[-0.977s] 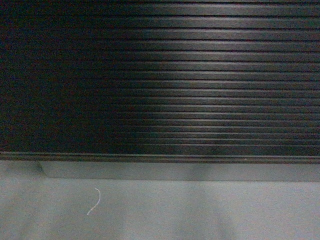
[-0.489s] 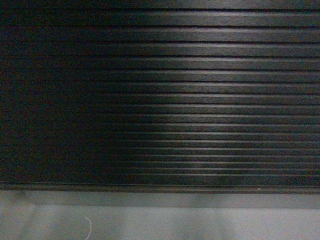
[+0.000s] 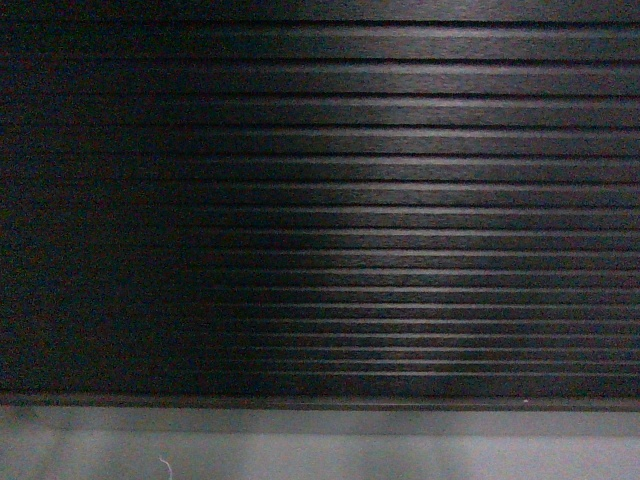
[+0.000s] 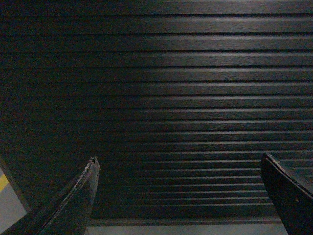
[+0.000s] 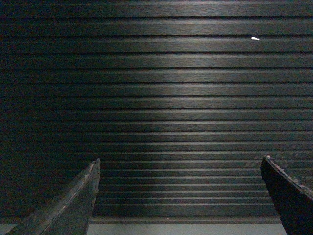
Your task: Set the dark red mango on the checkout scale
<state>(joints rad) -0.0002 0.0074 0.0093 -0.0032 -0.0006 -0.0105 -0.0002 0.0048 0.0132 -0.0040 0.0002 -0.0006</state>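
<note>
Mango, scale: not in view; direction from either gripper undeterminable. Checkout front fills all views. Left gripper, right gripper wide, empty.

Pale grey floor runs along the bottom of the head view, a thin white thread lying on it at lower left. Yellow floor marking edges the left wrist view.

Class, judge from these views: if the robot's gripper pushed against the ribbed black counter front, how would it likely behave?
The checkout front would probably stay rigid: it spans every view and sits on a grey base. Its horizontal ribs might catch the open left gripper sliding vertically.
</note>
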